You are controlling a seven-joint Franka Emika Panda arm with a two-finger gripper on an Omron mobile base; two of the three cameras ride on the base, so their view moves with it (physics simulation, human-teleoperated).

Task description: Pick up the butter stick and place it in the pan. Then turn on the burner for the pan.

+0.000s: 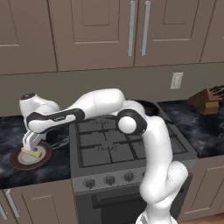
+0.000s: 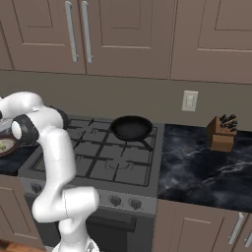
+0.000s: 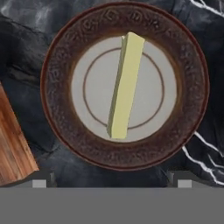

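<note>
The butter stick is a pale-yellow bar lying across the white centre of a brown-rimmed plate on the dark marble counter left of the stove. My gripper hovers straight above the plate, open, with its two fingertips spread wide at either side and nothing between them. From the left base view the gripper hangs just over the butter stick and the plate. The black pan sits on the stove's back burner, handle pointing toward the front right; the arm partly hides the pan.
The stove's knobs line its front panel. A wooden knife block stands on the right counter. A wood-coloured surface shows beside the plate in the hand view. Upper cabinets hang over the counter.
</note>
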